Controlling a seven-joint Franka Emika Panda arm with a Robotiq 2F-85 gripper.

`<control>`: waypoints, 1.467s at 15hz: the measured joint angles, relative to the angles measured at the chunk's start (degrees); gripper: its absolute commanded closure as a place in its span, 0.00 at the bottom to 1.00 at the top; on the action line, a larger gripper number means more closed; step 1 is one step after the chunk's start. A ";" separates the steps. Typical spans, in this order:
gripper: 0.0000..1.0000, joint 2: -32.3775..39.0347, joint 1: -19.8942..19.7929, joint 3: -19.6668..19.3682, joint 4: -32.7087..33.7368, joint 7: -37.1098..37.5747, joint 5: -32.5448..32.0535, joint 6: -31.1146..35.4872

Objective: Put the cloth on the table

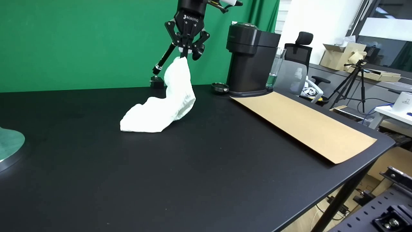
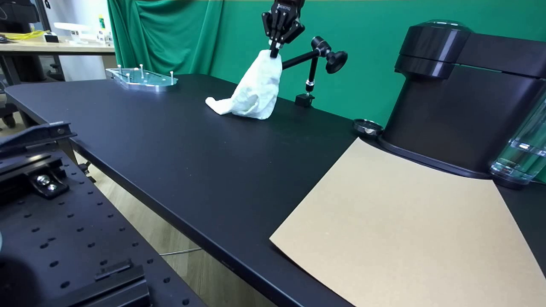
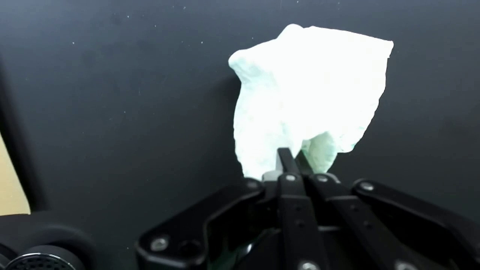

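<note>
One white cloth (image 1: 173, 100) hangs from one gripper (image 1: 184, 55), whose jaws are clamped on the cloth's upper end; its lower part lies on one black table (image 1: 193, 177). That table also bears one black appliance (image 1: 246, 61), one small round dish (image 2: 367, 128) and one tan sheet (image 2: 409, 230); in an exterior view, four white pegs (image 2: 141, 72) rise from one clear plate (image 2: 147, 88). Lettering (image 1: 191, 18) on the gripper reads "ROBOTIQ".

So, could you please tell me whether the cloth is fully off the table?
No, in an exterior view the cloth hangs from the end effector, but its lower part lies on the table.
</note>
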 measured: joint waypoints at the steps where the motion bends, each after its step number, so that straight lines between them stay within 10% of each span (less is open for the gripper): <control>1: 1.00 -0.17 -0.02 0.00 0.00 -0.02 0.02 -0.44; 14: 1.00 -13.91 -3.49 -0.73 -8.22 -8.71 1.20 -10.57; 22: 0.32 -15.98 -5.58 -3.31 -12.87 -11.65 1.05 -13.07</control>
